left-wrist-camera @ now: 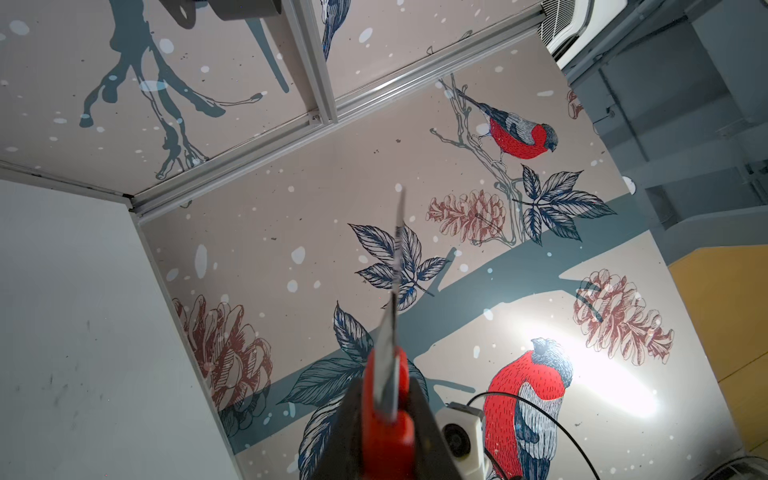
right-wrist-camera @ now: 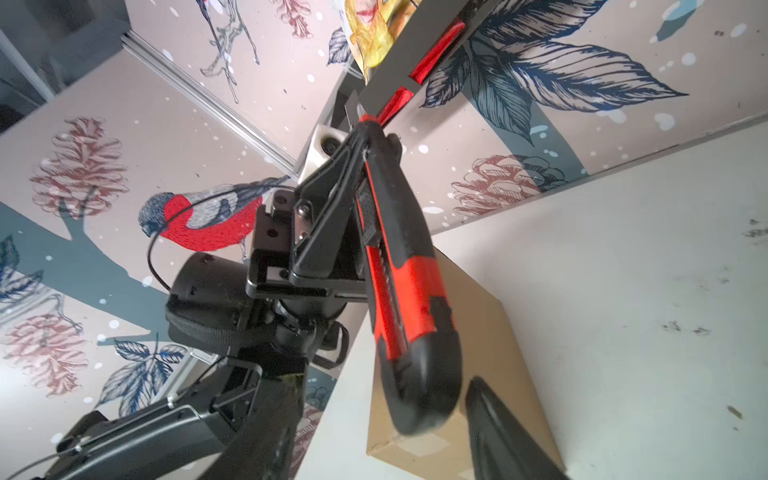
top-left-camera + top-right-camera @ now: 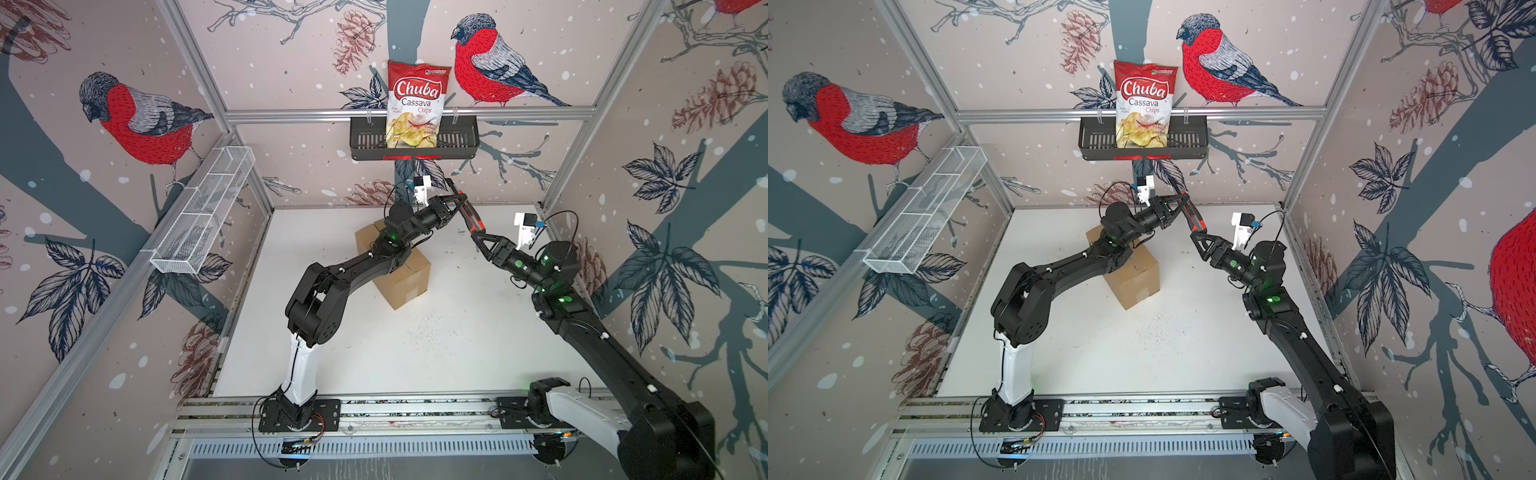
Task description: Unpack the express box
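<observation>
Meanwhile left hand [image 3: 456,198] grips knife [image 3: 470,217], right hand [image 3: 478,239] unclear; bag [image 3: 415,104] reads Chuba Cassava Chips.

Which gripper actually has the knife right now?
The left gripper, shut on the knife near its blade; the right gripper stands open at the handle end.

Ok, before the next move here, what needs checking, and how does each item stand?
1. Left gripper shut firmly on the utility knife: ok.
2. Blade extended beyond the left fingers: ok.
3. Right gripper clear of the knife's butt end: cannot tell; both fingers show in the right wrist view, one on each side of it.
4. Express box upright on the table, flaps closed: ok.
5. Box top free for cutting: not ok; the left arm hangs across it in both top views.
</observation>
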You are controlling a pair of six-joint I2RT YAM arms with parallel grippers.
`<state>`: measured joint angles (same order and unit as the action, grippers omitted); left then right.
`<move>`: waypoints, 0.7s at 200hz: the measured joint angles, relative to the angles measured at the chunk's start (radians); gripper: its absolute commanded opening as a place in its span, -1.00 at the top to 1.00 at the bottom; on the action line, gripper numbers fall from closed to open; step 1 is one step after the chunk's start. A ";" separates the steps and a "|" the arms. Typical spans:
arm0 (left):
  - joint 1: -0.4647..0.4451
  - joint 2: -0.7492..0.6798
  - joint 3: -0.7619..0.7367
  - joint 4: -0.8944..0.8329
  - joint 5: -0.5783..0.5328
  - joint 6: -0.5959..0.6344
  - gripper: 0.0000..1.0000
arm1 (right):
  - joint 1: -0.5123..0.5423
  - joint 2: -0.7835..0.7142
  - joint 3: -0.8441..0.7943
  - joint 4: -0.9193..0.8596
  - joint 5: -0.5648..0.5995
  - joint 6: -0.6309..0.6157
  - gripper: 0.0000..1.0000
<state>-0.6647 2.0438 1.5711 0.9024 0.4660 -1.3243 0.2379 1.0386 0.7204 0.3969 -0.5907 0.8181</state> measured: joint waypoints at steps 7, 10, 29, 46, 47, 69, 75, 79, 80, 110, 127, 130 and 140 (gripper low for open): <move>-0.002 0.002 0.000 0.016 -0.003 -0.014 1.00 | 0.000 0.009 0.000 0.025 0.000 0.005 -0.23; -0.003 0.002 -0.001 0.023 -0.006 -0.014 1.00 | 0.001 0.013 0.000 0.035 0.000 0.012 -0.23; -0.011 0.008 0.000 0.069 -0.022 -0.040 1.00 | 0.005 0.041 0.000 0.098 0.000 0.045 -0.22; -0.021 0.012 0.001 0.091 -0.032 -0.057 1.00 | 0.011 0.068 0.010 0.132 0.000 0.055 -0.20; -0.021 0.012 0.002 0.091 -0.034 -0.057 1.00 | 0.011 0.068 0.010 0.133 0.000 0.056 -0.20; -0.039 0.014 0.007 0.112 -0.050 -0.060 1.00 | 0.021 0.092 0.033 0.158 -0.001 0.072 -0.16; -0.045 0.014 0.008 0.118 -0.053 -0.061 1.00 | 0.023 0.095 0.039 0.164 0.000 0.072 -0.16; -0.048 0.014 0.008 0.120 -0.055 -0.063 1.00 | 0.023 0.097 0.042 0.170 0.000 0.074 -0.15; -0.049 0.014 0.008 0.120 -0.055 -0.063 1.00 | 0.023 0.098 0.043 0.171 0.000 0.075 -0.15; -0.069 0.013 -0.003 0.141 -0.080 -0.062 1.00 | 0.025 0.108 0.061 0.179 0.001 0.075 -0.10; -0.077 0.013 -0.016 0.152 -0.100 -0.062 1.00 | 0.028 0.113 0.063 0.182 0.003 0.076 -0.06; -0.078 0.013 -0.018 0.155 -0.103 -0.062 1.00 | 0.029 0.114 0.063 0.182 0.006 0.076 -0.05; -0.081 0.012 -0.029 0.167 -0.111 -0.063 1.00 | 0.029 0.114 0.064 0.185 0.008 0.078 -0.03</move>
<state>-0.7456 2.0560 1.5421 1.0691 0.3550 -1.3869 0.2672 1.1530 0.7841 0.5816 -0.5827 0.8963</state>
